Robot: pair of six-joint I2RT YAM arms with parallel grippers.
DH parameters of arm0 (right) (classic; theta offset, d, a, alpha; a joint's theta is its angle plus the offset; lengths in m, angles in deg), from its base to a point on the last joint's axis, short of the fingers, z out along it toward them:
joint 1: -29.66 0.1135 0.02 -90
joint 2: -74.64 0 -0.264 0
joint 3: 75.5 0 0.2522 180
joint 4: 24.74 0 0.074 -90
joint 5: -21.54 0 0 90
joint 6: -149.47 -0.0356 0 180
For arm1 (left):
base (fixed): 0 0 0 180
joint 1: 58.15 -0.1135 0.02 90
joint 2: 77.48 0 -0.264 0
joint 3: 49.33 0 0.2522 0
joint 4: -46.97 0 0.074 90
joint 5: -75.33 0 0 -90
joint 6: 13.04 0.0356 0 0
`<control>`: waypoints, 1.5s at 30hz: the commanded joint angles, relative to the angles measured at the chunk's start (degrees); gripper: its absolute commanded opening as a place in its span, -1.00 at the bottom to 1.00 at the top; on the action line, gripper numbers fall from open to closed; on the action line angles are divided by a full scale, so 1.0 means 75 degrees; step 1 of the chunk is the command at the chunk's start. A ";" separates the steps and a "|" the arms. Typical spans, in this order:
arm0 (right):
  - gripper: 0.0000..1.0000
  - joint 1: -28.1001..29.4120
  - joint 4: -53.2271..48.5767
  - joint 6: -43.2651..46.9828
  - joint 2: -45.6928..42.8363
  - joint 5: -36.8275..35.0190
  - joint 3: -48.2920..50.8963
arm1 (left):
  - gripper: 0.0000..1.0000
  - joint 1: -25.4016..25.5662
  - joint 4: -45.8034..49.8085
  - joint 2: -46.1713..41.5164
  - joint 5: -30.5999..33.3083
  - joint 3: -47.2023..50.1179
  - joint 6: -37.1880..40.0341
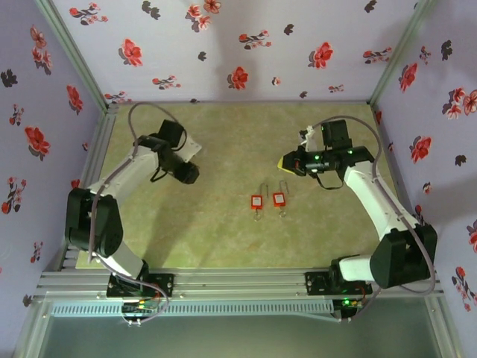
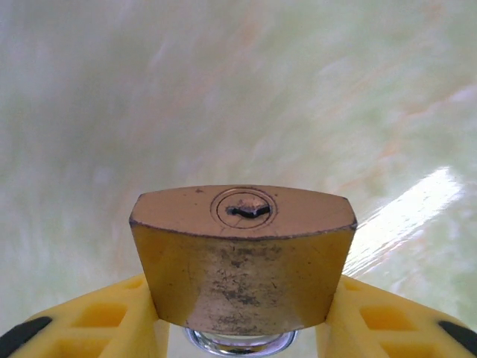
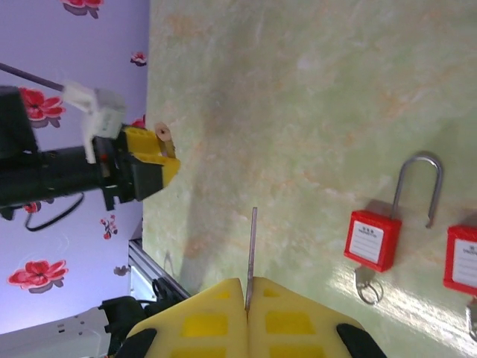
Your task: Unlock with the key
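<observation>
The two wrist views suggest both grasps are done: the left gripper (image 2: 242, 317) is clamped on the brass padlock (image 2: 242, 253), and the right gripper (image 3: 247, 302), well apart from that padlock, pinches the key (image 3: 253, 250). Inserting and turning are left to do. The key's long axis points roughly toward the padlock, and the keyhole (image 2: 244, 209) faces away from the left fingers.
</observation>
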 commanded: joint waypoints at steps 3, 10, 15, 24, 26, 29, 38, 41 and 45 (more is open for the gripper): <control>-1.00 -0.0088 -0.0923 0.0229 -0.0506 -0.0126 -0.0123 | -0.75 0.0931 -0.0313 -0.0616 -0.0738 -0.0594 0.3516; -1.00 -0.0048 -0.1412 0.0411 -0.1070 0.0893 -0.0300 | -0.79 0.1811 0.0633 -0.0346 -0.0916 -0.1782 0.5426; -1.00 0.0224 -0.1766 0.0667 -0.1451 0.1630 -0.0268 | -0.87 0.2432 0.1117 -0.0237 -0.0992 -0.2296 0.6451; -1.00 0.1389 -0.1218 0.0189 -0.1290 0.1340 -0.0207 | -0.97 0.2856 0.1577 0.0108 -0.1060 -0.2820 0.6858; -1.00 0.1456 -0.0823 -0.0054 -0.1296 0.1251 -0.0071 | -0.99 0.2893 0.1554 0.0167 -0.1086 -0.2846 0.6700; -1.00 0.1466 -0.0261 -0.0421 -0.1252 0.1267 0.0040 | -1.00 0.2993 0.1591 0.0240 -0.1108 -0.2884 0.6523; -1.00 0.1712 0.0174 -0.0537 -0.0811 0.1353 0.0143 | -1.00 0.3120 0.1658 0.0444 -0.1131 -0.3118 0.6134; -1.00 0.1724 0.0062 -0.0421 -0.0741 0.1366 0.0199 | -1.00 0.3129 0.1670 0.0475 -0.1130 -0.3141 0.6129; -1.00 0.1726 0.0012 -0.0369 -0.0699 0.1376 0.0222 | -1.00 0.3140 0.1693 0.0505 -0.1117 -0.3174 0.6105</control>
